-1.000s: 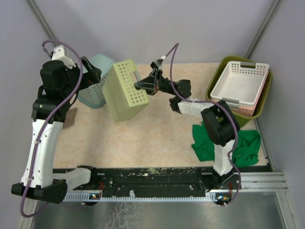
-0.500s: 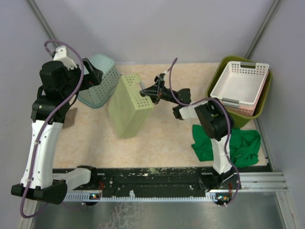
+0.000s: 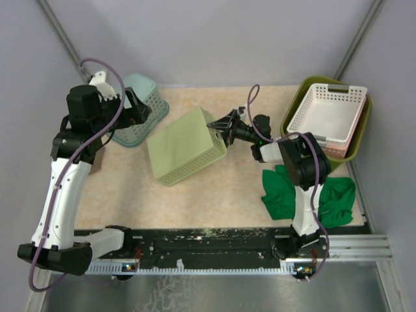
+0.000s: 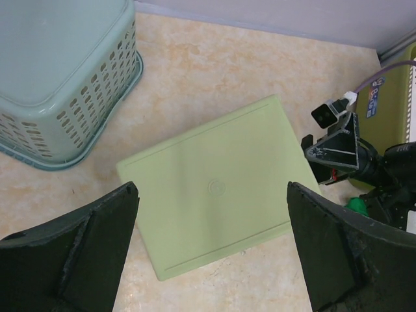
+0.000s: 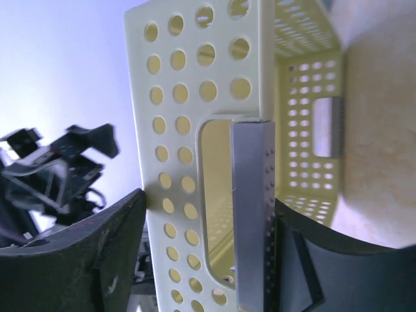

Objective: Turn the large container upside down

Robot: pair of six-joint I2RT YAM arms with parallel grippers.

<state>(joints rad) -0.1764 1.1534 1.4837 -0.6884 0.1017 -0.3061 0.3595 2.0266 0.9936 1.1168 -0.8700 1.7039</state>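
From above, the large container stands upright at the table's far right, a white basket nested in it; a pale basket lies base-up mid-table, the right gripper at its edge; the left gripper hangs by a teal basket.

Left wrist: jaws wide apart, holding nothing.

Right wrist: jaws spread, the pale basket's handle wall between them.

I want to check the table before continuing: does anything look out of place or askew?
Yes. The yellow-green basket lies bottom up, askew in mid-table, the right claw at its rim. The white basket sits crooked in the olive tub.
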